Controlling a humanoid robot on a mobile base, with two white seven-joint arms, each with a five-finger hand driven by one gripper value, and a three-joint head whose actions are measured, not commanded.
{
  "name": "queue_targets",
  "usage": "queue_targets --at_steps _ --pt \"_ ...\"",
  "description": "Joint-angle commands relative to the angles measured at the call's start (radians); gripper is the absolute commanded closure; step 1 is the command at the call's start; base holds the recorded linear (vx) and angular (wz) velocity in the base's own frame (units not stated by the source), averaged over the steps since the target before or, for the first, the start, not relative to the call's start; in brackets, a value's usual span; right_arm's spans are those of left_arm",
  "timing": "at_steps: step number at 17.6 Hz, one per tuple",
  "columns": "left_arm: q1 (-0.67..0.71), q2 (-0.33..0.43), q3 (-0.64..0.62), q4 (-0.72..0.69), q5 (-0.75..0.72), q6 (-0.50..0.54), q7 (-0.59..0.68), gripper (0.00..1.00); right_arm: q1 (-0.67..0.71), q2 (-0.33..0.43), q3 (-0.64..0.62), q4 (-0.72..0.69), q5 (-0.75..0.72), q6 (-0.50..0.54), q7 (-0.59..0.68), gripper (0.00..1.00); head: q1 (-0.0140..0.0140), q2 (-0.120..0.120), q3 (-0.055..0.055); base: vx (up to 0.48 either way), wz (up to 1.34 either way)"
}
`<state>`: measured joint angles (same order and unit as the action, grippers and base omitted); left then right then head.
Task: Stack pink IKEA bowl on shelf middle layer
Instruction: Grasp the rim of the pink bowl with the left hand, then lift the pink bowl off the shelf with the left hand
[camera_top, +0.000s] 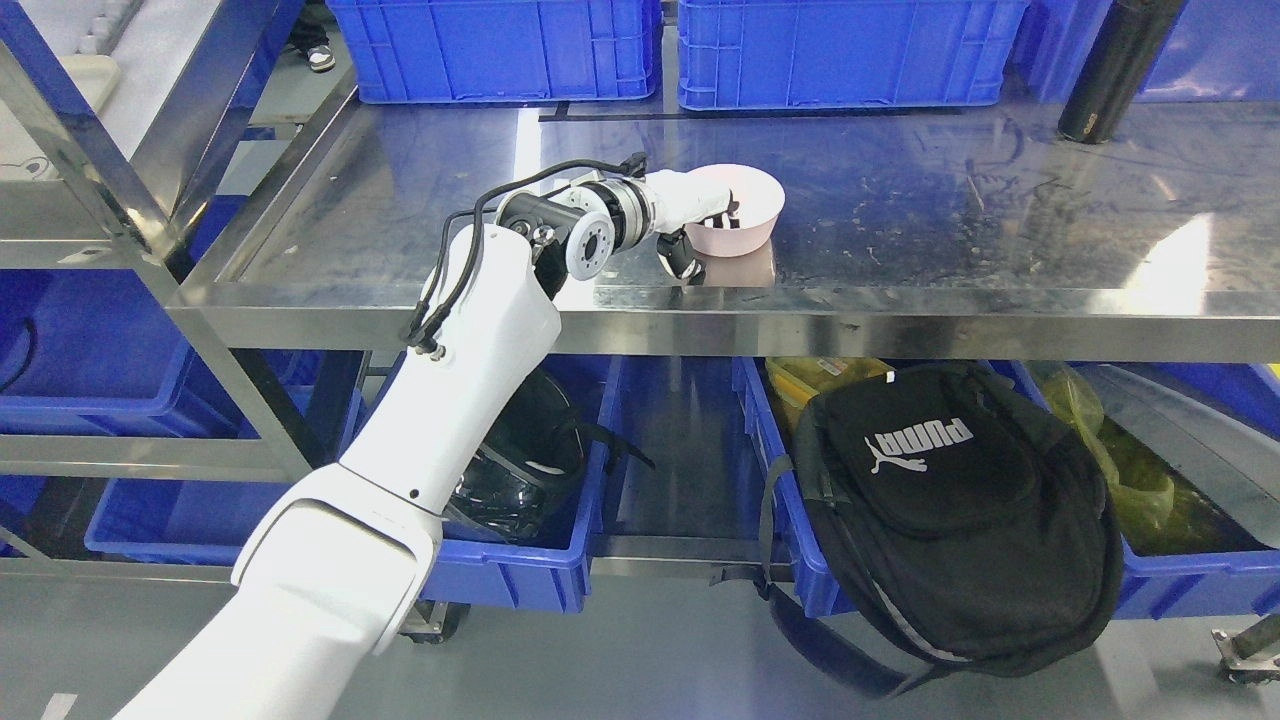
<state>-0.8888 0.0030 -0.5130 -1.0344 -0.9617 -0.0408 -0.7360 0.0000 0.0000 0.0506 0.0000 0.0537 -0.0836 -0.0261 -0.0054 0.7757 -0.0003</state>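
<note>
a pink bowl (745, 205) sits upright on the steel middle shelf (900, 210) of a metal rack, a little left of the shelf's centre and toward its front edge. the robot's left hand (700, 225) grips the bowl at its left rim: the upper fingers (722, 212) curl over the rim into the bowl, and the thumb (682, 255) reaches down outside the wall, its tip near the shelf surface. the bowl's base appears to rest on the shelf, with a faint pink reflection just below it. the white left arm (440, 400) rises from the lower left of the picture, with a black cable (470, 240) looped along the wrist joint. the right arm does not show. at the back of the same shelf stand two blue plastic crates (660, 50) side by side, and a black cylindrical flask (1115, 70) stands at the far right, well apart from the bowl. on the layer below, blue bins (540, 560) line up; one beside the arm holds a dark helmet (520, 470), partly hidden. a black puma backpack (950, 510) leans against the front of the bins to the right, and yellowish plastic bags (1110, 450) fill the bin behind it. the floor (650, 660) is grey.
</note>
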Motion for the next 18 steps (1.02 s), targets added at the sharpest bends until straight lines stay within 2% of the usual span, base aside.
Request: queue_targets --at_steps 1,2,5,6,8,12,15,18 --pt "-0.016 0.014 -0.002 0.085 0.003 -0.022 -0.005 0.77 0.023 -0.017 0.0 -0.017 0.0 0.001 0.0 0.0 0.0 0.0 0.0 0.0 0.0" --pt "-0.016 0.014 0.013 0.085 0.008 -0.027 -0.003 0.82 0.023 -0.017 0.0 -0.017 0.0 0.001 0.0 0.0 0.0 0.0 0.0 0.0 0.0" --pt "-0.024 0.014 0.123 0.056 0.009 -0.062 0.01 0.87 0.023 -0.017 0.0 -0.017 0.0 0.001 0.0 0.0 0.0 0.0 0.0 0.0 0.0" --pt "-0.025 0.014 0.174 0.044 0.011 -0.114 0.009 0.92 0.023 -0.017 0.0 -0.017 0.0 0.001 0.0 0.0 0.0 0.0 0.0 0.0 0.0" --pt "-0.025 0.014 0.288 0.034 0.014 -0.282 0.004 1.0 0.023 -0.017 0.0 -0.017 0.0 0.001 0.0 0.0 0.0 0.0 0.0 0.0 0.0" --pt "-0.024 0.014 0.409 -0.035 0.026 -0.358 0.012 1.0 0.023 -0.017 0.0 -0.017 0.0 0.001 0.0 0.0 0.0 0.0 0.0 0.001 0.01" --pt "-0.004 0.014 0.43 -0.131 0.115 -0.491 -0.002 1.0 0.023 -0.017 0.0 -0.017 0.0 0.001 0.0 0.0 0.0 0.0 0.0 0.0 0.0" --pt "0.065 0.014 0.432 -0.261 0.213 -0.518 -0.014 1.0 0.023 -0.017 0.0 -0.017 0.0 0.001 0.0 0.0 0.0 0.0 0.0 0.0 0.0"
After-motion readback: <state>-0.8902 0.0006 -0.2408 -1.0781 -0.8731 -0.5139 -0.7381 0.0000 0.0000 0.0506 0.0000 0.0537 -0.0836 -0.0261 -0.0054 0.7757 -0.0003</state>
